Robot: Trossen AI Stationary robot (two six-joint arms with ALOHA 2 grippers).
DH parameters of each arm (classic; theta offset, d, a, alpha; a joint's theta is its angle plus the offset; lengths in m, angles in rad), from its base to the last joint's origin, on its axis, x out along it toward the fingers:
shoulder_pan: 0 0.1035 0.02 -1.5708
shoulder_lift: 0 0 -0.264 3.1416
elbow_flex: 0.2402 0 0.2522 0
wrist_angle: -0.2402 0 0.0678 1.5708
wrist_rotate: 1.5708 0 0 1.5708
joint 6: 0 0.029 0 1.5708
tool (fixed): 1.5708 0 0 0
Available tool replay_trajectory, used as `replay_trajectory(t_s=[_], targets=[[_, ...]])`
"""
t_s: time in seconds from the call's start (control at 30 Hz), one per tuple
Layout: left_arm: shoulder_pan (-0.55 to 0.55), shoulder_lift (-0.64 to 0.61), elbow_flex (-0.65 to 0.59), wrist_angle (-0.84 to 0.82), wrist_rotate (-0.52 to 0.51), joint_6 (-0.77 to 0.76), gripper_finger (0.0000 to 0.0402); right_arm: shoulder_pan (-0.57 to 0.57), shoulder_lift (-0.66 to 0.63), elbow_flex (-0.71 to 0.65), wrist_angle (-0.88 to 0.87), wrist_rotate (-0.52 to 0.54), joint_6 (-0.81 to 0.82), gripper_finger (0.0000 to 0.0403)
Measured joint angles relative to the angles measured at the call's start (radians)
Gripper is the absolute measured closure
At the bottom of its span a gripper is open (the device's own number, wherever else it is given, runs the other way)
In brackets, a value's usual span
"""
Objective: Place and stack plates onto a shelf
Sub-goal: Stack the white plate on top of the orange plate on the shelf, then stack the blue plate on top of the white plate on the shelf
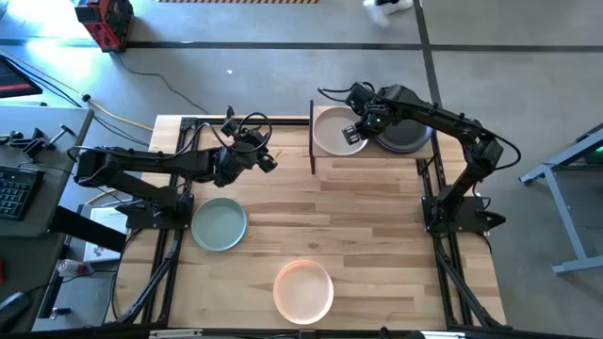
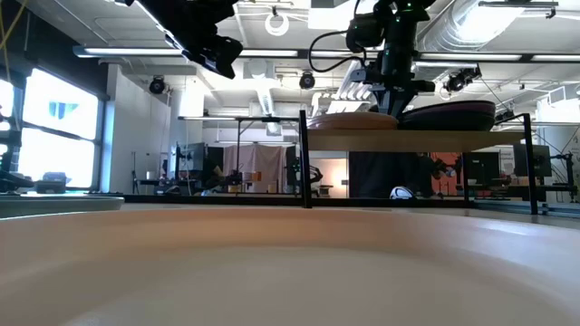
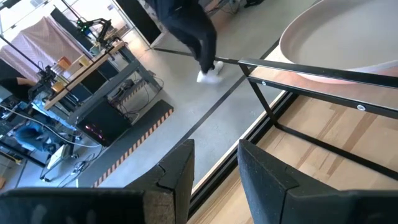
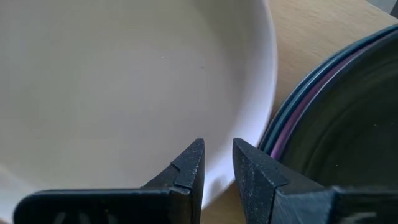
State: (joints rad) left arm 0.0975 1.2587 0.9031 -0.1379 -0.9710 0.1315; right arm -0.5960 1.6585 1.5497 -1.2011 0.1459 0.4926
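Closest to the low camera, a peach-pink plate [image 1: 303, 290] fills the foreground with its pale rim, sitting at the near edge of the wooden table [image 1: 377, 235]. To its left and farther back on the table lies a sage green plate [image 1: 220, 224], apart from it. At the far edge stands the shelf [image 2: 417, 139], a light board on thin black posts. On it a beige plate [image 1: 332, 131] rests on the left half, with a stack of dark plates [image 1: 407, 137] just beside it on the right, a purple rim showing within that stack in the right wrist view. Over the beige plate's right rim the right gripper [image 4: 216, 163] hangs with its fingers slightly apart, clamped on nothing. Left of the shelf, above the table, the left gripper [image 3: 215, 163] hovers with fingers parted and empty.
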Motion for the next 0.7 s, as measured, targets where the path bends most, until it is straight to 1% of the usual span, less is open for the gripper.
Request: replay_trajectory(t_s=[0.13, 0.2, 0.3, 0.37, 0.43, 0.57, 0.7], targets=[[-0.001, 0.000, 0.000, -0.004, 0.000, -0.006, 0.0289, 0.007, -0.001, 0.000, 0.000, -0.025, -0.003, 0.0327], [-0.005, 0.000, 0.000, -0.029, 0.005, -0.028, 0.0289, 0.010, -0.009, 0.000, 0.000, -0.071, -0.003, 0.0327], [-0.011, 0.000, 0.000, -0.122, 0.042, -0.090, 0.0289, 0.025, -0.023, 0.000, 0.000, -0.149, -0.003, 0.0327], [-0.016, 0.000, 0.000, -0.219, 0.088, -0.174, 0.0289, 0.047, -0.037, 0.000, 0.004, -0.184, -0.003, 0.0327], [-0.016, 0.000, 0.000, -0.329, 0.156, -0.292, 0.0289, 0.071, -0.051, 0.000, 0.007, -0.208, -0.003, 0.0327], [-0.015, 0.000, 0.000, -0.506, 0.304, -0.522, 0.0289, 0.126, -0.068, 0.001, 0.016, -0.209, -0.003, 0.0327], [-0.018, 0.000, 0.000, -0.613, 0.426, -0.696, 0.0289, 0.165, -0.068, 0.001, 0.030, -0.206, -0.003, 0.0327]])
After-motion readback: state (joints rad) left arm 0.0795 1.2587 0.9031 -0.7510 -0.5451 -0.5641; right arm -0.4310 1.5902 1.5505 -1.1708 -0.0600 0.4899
